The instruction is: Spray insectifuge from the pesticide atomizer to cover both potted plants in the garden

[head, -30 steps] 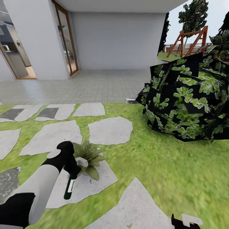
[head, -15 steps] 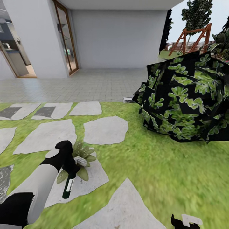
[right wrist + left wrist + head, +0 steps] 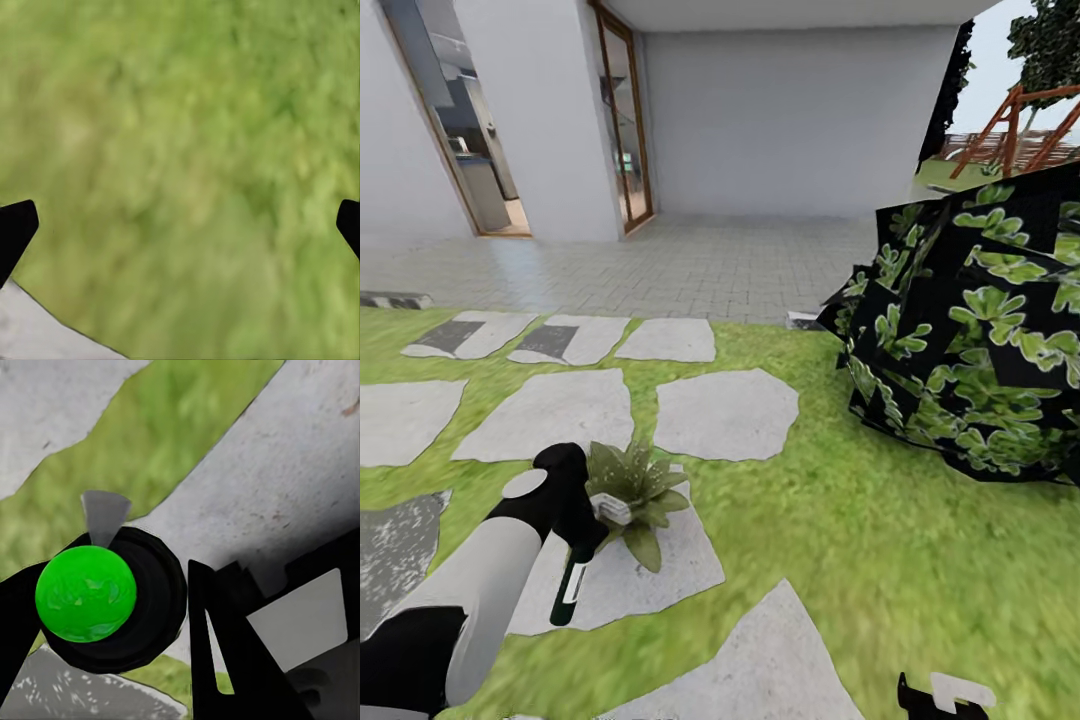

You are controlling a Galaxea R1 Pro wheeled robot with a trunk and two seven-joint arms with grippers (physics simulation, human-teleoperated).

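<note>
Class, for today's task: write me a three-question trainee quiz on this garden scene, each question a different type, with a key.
1. True or false: the left tool holds the pesticide atomizer.
2. The potted plant sits on: A) grass B) a stone slab C) the tiled patio.
3. Fill in: the right wrist view looks down mainly on ____.

Key: 1 true, the bottle hangs from the closed fingers. 2 B. 3 grass, with the right tool spread wide.
</note>
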